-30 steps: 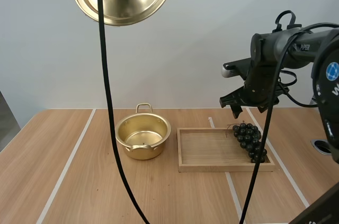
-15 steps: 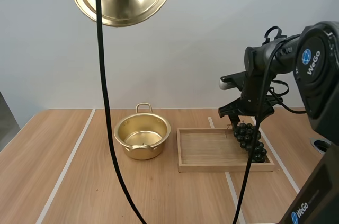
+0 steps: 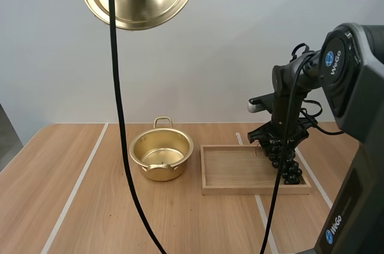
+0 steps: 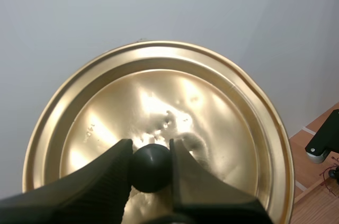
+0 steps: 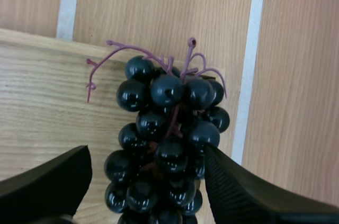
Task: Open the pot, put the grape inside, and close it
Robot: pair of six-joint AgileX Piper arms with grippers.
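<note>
Pot (image 3: 162, 155) standing open and empty; grapes (image 5: 164, 128) lying in the tray (image 3: 231, 170) just beside the pot.
Left gripper (image 4: 151, 151) is clamping the lid (image 4: 217, 107) by its black knob (image 4: 151, 168), holding it high above the pot and tilted on edge. Right gripper (image 5: 148, 176) is hanging low over the tray's end farthest from the pot, jaws spread wide, one finger on each side of the bunch, not yet pinching it.
</note>
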